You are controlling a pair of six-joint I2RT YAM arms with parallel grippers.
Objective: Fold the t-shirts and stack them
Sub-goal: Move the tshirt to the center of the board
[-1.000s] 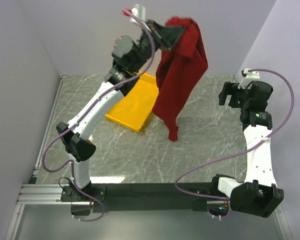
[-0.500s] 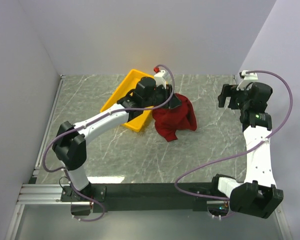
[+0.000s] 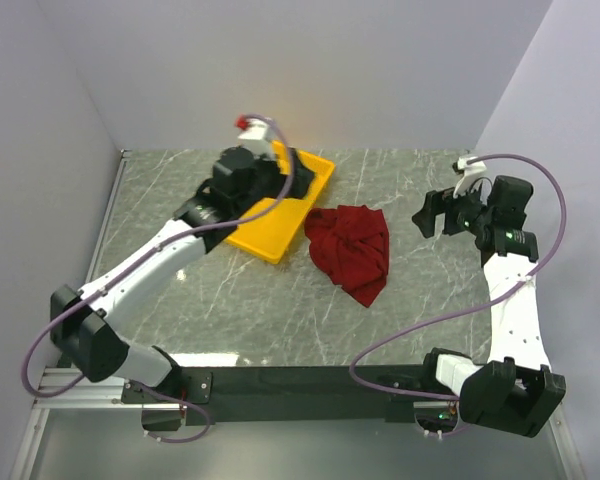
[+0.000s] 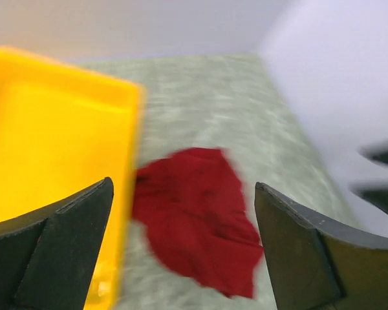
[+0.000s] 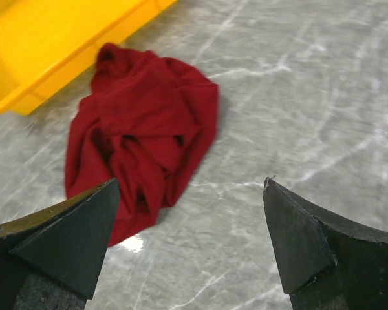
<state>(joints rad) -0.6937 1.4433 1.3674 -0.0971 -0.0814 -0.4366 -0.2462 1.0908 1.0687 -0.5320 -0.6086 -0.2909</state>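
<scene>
One crumpled red t-shirt [image 3: 350, 248] lies on the worktop [image 3: 270, 310]; left pincer [image 4: 183, 187] and right pincer [image 5: 191, 184] gape wide, empty; moving the left pincer to the yellow tray likely comes next.

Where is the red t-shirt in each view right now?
Top external: t-shirt crumpled mid-table, right of the yellow tray.
Left wrist: t-shirt lower centre, right of yellow tray.
Right wrist: t-shirt left of centre, below yellow tray.
Shared landmark: the yellow tray.
</scene>
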